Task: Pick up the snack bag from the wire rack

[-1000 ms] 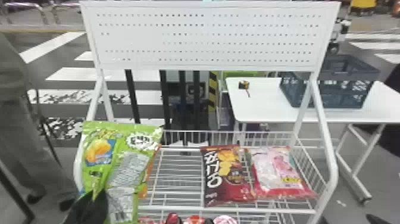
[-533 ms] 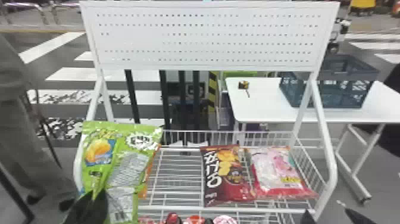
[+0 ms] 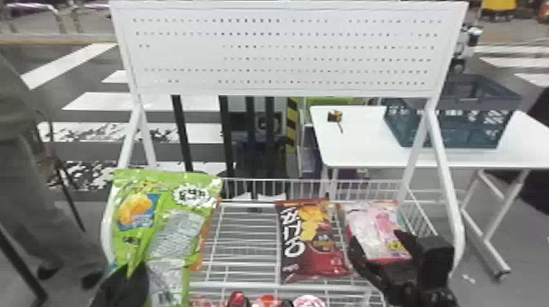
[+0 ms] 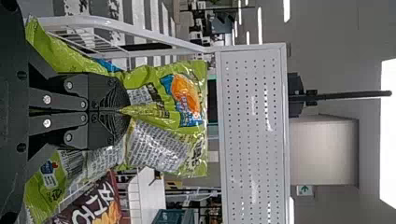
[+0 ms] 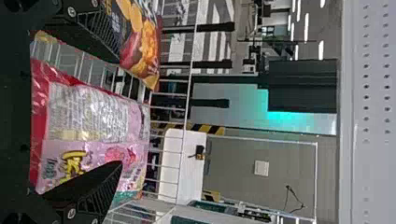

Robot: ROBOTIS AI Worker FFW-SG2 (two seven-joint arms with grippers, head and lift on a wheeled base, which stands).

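Between right fingers (image 3: pixel 359 257), pink bag (image 3: pixel 373 224), in left fingers (image 3: pixel 122 285), green bag (image 3: pixel 175 232)

Beyond the right hand (image 3: pixel 376 240), a white rectangular table (image 3: pixel 359 147) with white metal legs stands on grey flooring (image 3: pixel 527 257). Farther off, left of that hand, broad white stripes (image 3: pixel 139 101) cross dark ground (image 3: pixel 90 116); slim white ceiling lights (image 5: pixel 307 28) glow.
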